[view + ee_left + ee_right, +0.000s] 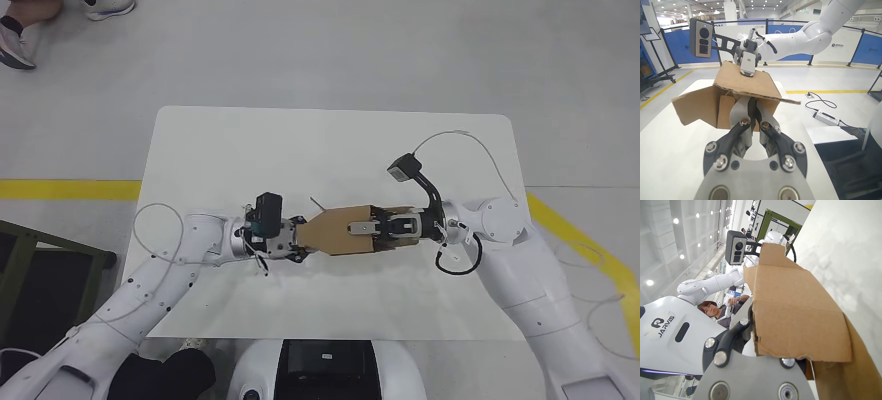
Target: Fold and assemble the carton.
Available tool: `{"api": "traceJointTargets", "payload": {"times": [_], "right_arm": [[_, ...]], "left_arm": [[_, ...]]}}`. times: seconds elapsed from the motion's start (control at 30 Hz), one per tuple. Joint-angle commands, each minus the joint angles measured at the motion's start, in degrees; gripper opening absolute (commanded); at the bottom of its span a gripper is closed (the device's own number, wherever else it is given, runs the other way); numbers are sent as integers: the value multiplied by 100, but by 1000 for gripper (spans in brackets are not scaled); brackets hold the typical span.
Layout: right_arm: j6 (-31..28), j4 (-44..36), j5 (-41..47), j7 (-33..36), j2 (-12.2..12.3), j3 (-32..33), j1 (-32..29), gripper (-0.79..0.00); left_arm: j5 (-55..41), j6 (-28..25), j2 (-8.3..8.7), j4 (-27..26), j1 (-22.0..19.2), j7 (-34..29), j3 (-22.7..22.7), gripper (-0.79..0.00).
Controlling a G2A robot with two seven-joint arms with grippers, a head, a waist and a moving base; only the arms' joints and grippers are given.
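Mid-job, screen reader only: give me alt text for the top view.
A partly folded brown cardboard carton is held between both hands over a white rectangular table. The left hand grips one end, the right hand the opposite end.

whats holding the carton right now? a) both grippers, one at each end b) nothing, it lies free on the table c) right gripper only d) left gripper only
A: the left gripper is shut on one end of the carton, and the right gripper clamps the opposite end.
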Motion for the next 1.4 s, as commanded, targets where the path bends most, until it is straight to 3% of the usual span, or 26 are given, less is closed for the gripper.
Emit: {"api": "traceJointTargets", "payload": {"times": [0.0,0.63,0.73,0.8,0.9,1.13,1.23,1.37], "right_arm": [[10,5,-2,0,0,-5,6,-785],[4,88,28,-49,2,-13,41,-785],[-10,132,35,-48,10,17,32,-785],[-6,163,48,-52,16,34,17,-785],[-1,193,60,-52,19,39,0,-785],[16,215,73,50,6,-54,14,-785],[27,214,69,104,-2,-110,30,-785],[34,196,60,182,-19,-209,43,-785]], "left_arm": [[46,-13,-7,-27,18,-31,-1,-757],[-30,-14,-45,40,168,21,-265,-760],[-124,58,-47,150,188,40,-364,-723],[-172,126,-46,225,208,70,-443,-631],[-225,238,-26,314,280,166,-602,-585],[-662,720,8,522,500,179,-1039,-570],[-936,794,-9,555,536,2,-1117,-496],[-1263,811,-46,572,523,-296,-1157,-465]]}}
